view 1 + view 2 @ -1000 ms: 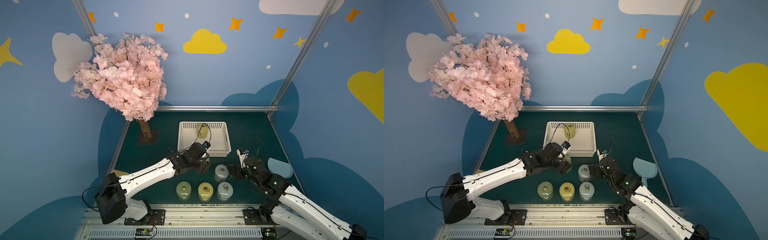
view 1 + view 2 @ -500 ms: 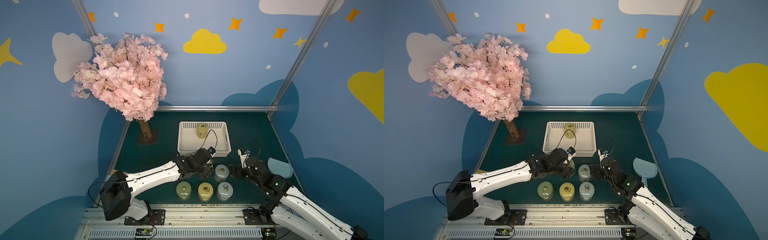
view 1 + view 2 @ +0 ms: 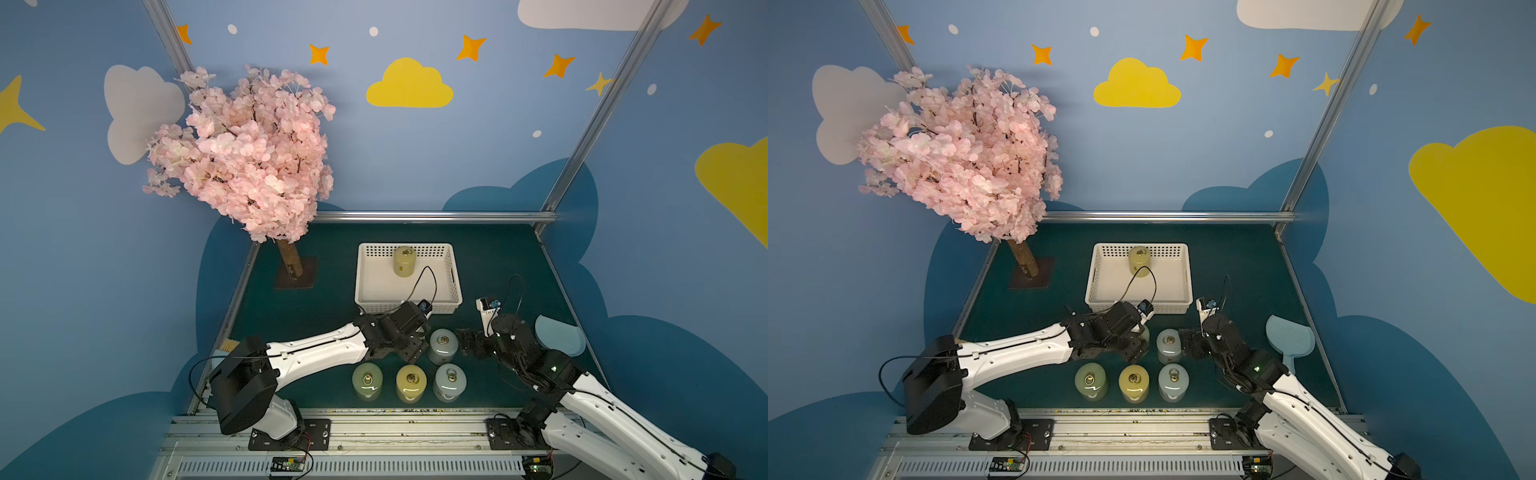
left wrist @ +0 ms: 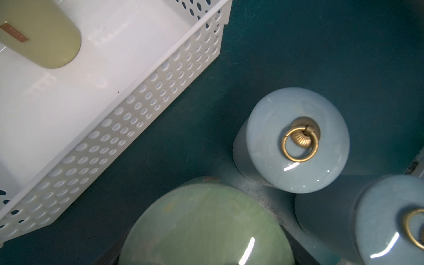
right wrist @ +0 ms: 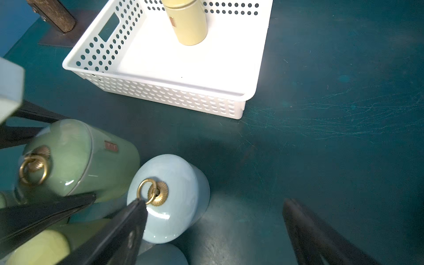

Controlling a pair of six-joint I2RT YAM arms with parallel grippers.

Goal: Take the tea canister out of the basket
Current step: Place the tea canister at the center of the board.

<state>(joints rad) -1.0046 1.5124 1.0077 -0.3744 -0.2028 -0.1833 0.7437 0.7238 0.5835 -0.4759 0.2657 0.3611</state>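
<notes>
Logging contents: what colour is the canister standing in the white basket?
The canister is pale yellow with a small reddish-brown label; clearest in the right wrist view.

White perforated basket [image 3: 378,286]; yellow canister [image 3: 404,261] upright inside (at far wall); green canister [image 5: 78,158] outside, by near wall.

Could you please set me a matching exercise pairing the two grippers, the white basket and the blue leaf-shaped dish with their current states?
Things:
1. left gripper
2. right gripper
3. white basket
4. blue leaf-shaped dish

States:
A. lies flat on the teal tabletop
B. shut on a green tea canister
C. contains one yellow tea canister
D. jaws open, next to a pale blue tea canister

Pairs: 1-B; 2-D; 3-C; 4-A
</notes>
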